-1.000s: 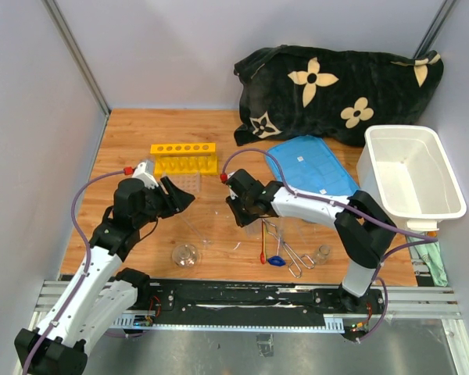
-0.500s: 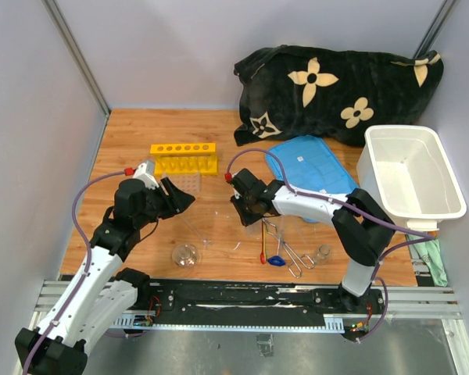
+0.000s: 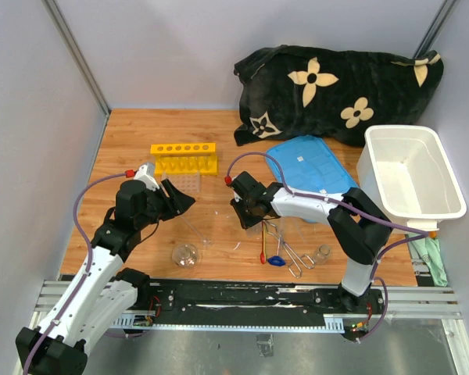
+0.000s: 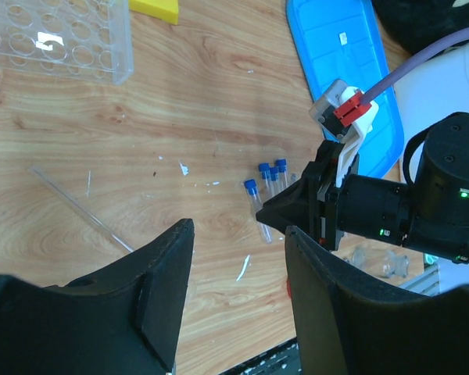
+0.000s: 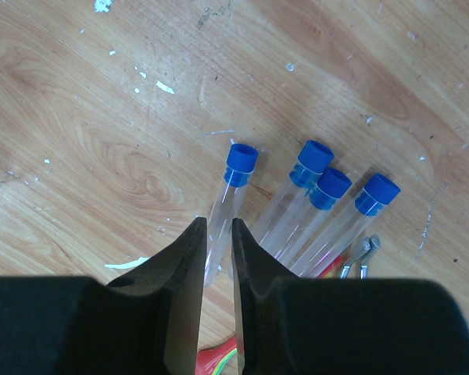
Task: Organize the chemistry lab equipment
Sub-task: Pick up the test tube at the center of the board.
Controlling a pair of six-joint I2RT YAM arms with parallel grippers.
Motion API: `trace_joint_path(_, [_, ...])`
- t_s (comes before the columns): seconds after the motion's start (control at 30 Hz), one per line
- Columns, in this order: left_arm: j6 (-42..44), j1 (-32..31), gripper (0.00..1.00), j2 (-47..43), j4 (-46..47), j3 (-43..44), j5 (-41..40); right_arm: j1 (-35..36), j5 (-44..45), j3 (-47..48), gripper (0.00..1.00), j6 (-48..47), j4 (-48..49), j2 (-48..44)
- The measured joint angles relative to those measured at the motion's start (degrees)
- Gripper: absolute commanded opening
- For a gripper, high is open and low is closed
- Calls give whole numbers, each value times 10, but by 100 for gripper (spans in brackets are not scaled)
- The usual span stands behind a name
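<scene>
Test tubes (image 5: 329, 185), four with blue caps, lay side by side on the bare wood around the middle of the table (image 3: 141, 133), a little toward its near edge. The right gripper (image 5: 220, 225) was down over them, jaws drawn in narrow on the leftmost tube (image 5: 241, 158), around its glass partway down but not yet closed. So the step in hand looked like picking up the first tube. The left gripper (image 4: 238, 230) hung to the left with its fingers well apart, nothing between them. Next, by my reckoning: lift clear of the three neighbours, carry toward the yellow rack (image 3: 184, 158) by the far edge, left of middle, turn the tube upright and thread a hole. Writing? A white sticker (image 4: 342, 39) on the blue lid (image 4: 320, 94) was too small to read, and nothing else was legible.
</scene>
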Motion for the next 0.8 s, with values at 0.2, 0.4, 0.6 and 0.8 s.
trace_joint_path(0.2, [-3,0,55,0,0,-4,0,0,-16,-5,18,2,13,1])
trace_joint_path(0.4, [-3,0,55,11,1,-6,0,0,-30,-5,18,3,27,11])
trace_joint_path(0.6, [-3,0,55,25,1,-12,2,0,-39,3,10,3,39,24])
trace_joint_path(0.8, [-5,0,56,30,12,-15,2,1,-49,-13,1,-1,70,17])
